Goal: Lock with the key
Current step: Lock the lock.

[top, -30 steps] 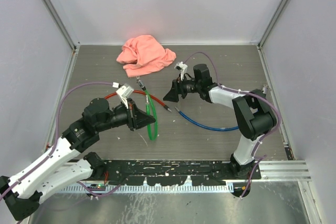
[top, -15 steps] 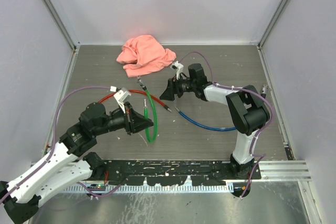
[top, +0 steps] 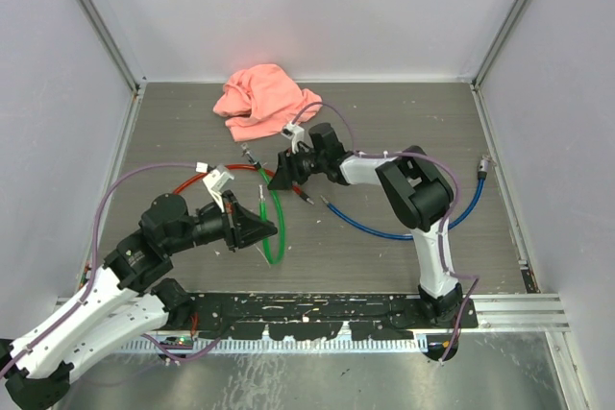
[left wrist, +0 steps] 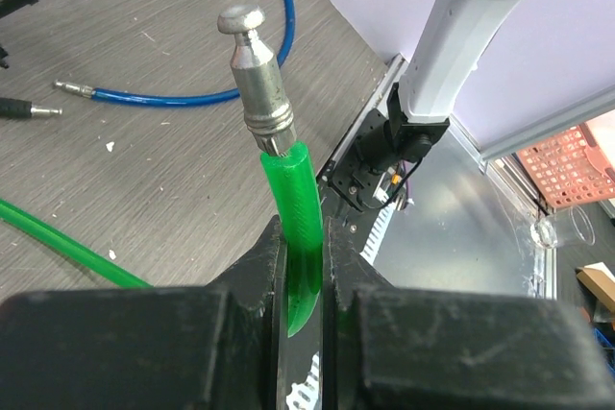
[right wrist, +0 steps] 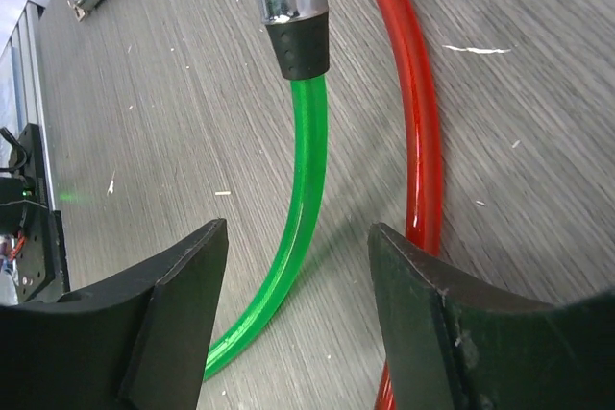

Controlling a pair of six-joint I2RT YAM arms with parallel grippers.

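My left gripper [top: 267,229] [left wrist: 303,237] is shut on the green cable [left wrist: 293,189], just below its silver pin end [left wrist: 252,64], which points up off the table. The rest of the green cable [top: 280,223] lies in a loop on the table. Its other end, a chrome barrel with a black collar [right wrist: 288,7], rests flat just ahead of my right gripper [top: 279,178] [right wrist: 298,247]. That gripper is open and low over the table, with the green cable [right wrist: 306,170] between its fingers, untouched. No key shows in any view.
A red cable [top: 231,170] [right wrist: 394,64] curves beside the green one, right by my right finger. A blue cable [top: 375,228] lies to the right, its tip near the middle. A pink cloth [top: 264,101] sits at the back. Grey walls enclose the table.
My right arm has reached left to the green cable's barrel end, and its jaws have narrowed a little. My left gripper has drawn slightly nearer with the pin end.
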